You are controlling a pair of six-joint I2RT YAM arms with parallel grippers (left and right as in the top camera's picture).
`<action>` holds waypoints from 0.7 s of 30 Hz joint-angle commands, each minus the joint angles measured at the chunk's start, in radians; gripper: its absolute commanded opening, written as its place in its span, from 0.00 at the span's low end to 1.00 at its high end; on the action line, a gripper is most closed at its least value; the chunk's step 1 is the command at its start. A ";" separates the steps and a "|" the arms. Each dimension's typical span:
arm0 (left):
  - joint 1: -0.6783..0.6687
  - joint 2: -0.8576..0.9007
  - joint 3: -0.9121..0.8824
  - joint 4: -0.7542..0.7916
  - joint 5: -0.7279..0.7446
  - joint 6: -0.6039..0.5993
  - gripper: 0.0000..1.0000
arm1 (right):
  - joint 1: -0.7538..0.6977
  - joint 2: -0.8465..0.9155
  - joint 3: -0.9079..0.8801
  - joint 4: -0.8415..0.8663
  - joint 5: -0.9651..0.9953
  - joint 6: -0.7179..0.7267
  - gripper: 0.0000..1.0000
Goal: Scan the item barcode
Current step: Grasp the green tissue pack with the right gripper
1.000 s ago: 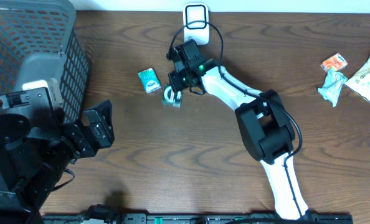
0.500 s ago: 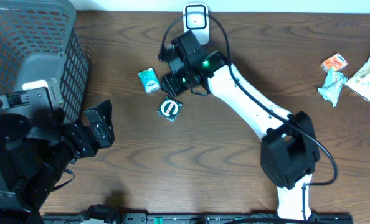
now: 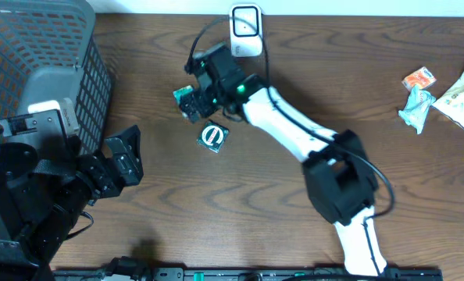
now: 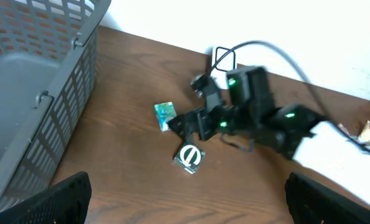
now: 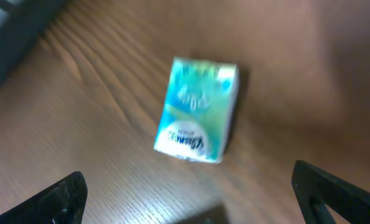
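Observation:
A small dark square item with a white ring logo (image 3: 212,136) lies flat on the table, apart from both grippers; it also shows in the left wrist view (image 4: 190,157). My right gripper (image 3: 194,100) hangs open just above a teal tissue packet (image 3: 183,96), up and left of that item. In the right wrist view the teal packet (image 5: 197,112) lies ahead of the open gripper (image 5: 200,194), with nothing between the fingers. A white scanner (image 3: 245,23) stands at the table's back edge. My left gripper (image 3: 126,160) stands open at the front left, empty.
A large grey mesh basket (image 3: 60,47) fills the back left corner and also shows in the left wrist view (image 4: 54,93). Several snack packets (image 3: 415,105) lie at the far right. The right arm's own black cable (image 3: 216,35) loops over it.
My right gripper has opened and let go of the dark square item, which now lies on the table. The gripper then swung left over the teal packet. The left arm has not moved.

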 commanded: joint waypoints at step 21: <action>0.004 0.000 0.007 -0.002 -0.013 -0.009 0.98 | -0.068 0.134 0.008 0.228 -0.197 0.321 0.70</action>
